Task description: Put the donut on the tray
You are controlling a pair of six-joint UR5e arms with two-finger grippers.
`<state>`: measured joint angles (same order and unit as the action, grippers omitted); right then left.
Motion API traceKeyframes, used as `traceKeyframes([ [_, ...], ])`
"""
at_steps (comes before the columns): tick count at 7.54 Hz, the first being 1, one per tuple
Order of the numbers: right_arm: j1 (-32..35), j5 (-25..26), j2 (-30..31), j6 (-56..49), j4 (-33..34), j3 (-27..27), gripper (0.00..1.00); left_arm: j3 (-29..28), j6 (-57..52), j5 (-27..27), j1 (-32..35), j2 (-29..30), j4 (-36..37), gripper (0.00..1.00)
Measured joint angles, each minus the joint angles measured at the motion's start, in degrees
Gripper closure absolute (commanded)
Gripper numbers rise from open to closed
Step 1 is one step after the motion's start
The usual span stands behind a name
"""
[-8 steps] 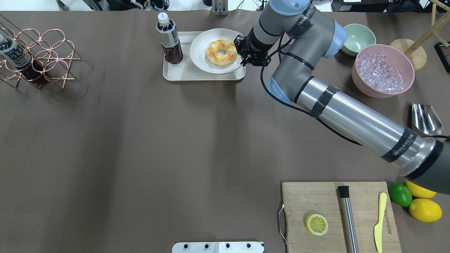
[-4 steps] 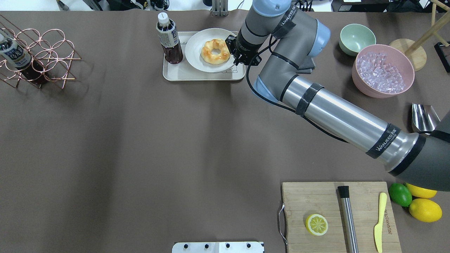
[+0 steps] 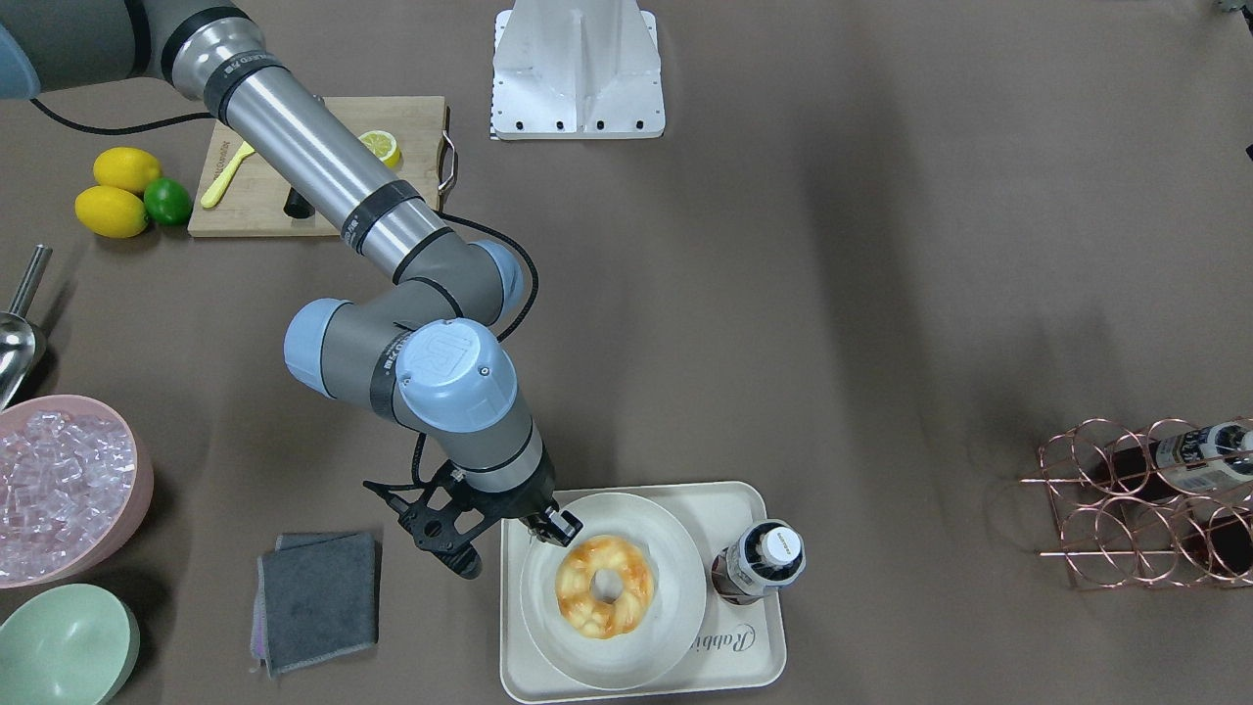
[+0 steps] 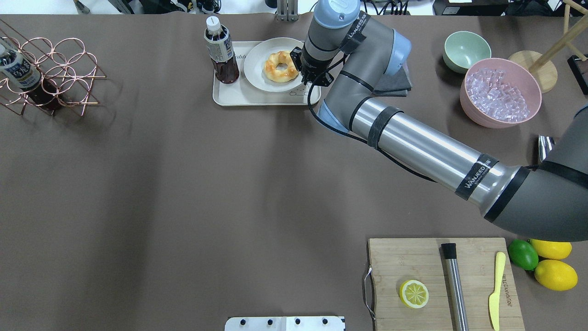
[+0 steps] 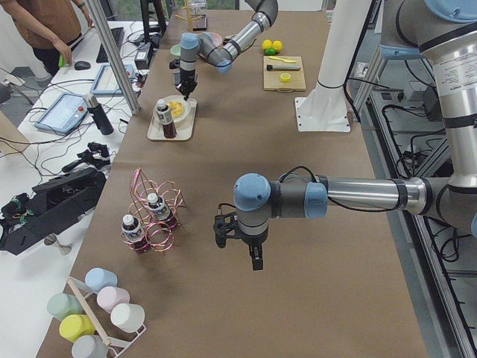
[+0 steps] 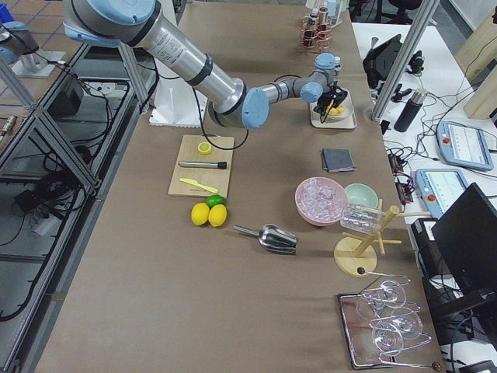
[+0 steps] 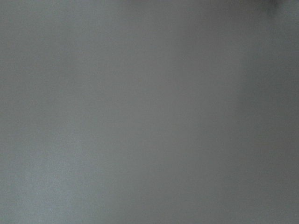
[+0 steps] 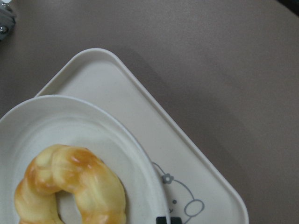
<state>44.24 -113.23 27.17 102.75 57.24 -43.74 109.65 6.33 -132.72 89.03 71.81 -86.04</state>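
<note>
The donut (image 4: 280, 66) lies on a round off-white plate (image 4: 257, 73) over the right half of the cream tray (image 4: 257, 97). I cannot tell whether the plate rests on the tray. My right gripper (image 4: 305, 69) is shut on the plate's right rim. In the front view the gripper (image 3: 551, 524) pinches the rim next to the donut (image 3: 604, 585). The right wrist view shows the donut (image 8: 70, 186), the plate (image 8: 70, 126) and the tray's bear drawing (image 8: 187, 200). My left gripper (image 5: 253, 257) hangs over bare table in the left side view; I cannot tell whether it is open.
A dark drink bottle (image 4: 221, 50) stands on the tray's left end. A grey cloth (image 3: 318, 597), a green bowl (image 4: 466, 50) and a pink bowl of ice (image 4: 500, 92) are to the tray's right. A copper wire rack (image 4: 50, 73) stands far left, a cutting board (image 4: 441, 285) near right.
My right gripper has carried the plate with the donut leftward and farther onto the tray. The plate looks smaller from overhead, so lower. The bear drawing has come into sight.
</note>
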Motion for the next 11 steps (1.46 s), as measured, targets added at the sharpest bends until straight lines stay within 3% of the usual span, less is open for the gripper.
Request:
traceKeyframes([
  [4,1.4,-1.9,0.3,-1.0,0.6,-2.2,0.0,-0.1,0.1,0.2,0.0,0.0,0.0,0.02],
  [5,2.9,-4.7,3.3,-3.0,2.0,-7.2,0.0,0.0,0.1,0.2,0.0,-0.1,0.0,0.02],
  [7,6.4,-9.9,14.2,-10.7,8.6,-22.8,0.0,0.0,0.1,0.2,0.0,-0.6,0.0,0.02],
  [11,17.4,-20.2,44.1,-35.1,14.4,-48.2,0.0,-0.3,0.1,0.3,-0.1,-0.2,0.1,0.02],
])
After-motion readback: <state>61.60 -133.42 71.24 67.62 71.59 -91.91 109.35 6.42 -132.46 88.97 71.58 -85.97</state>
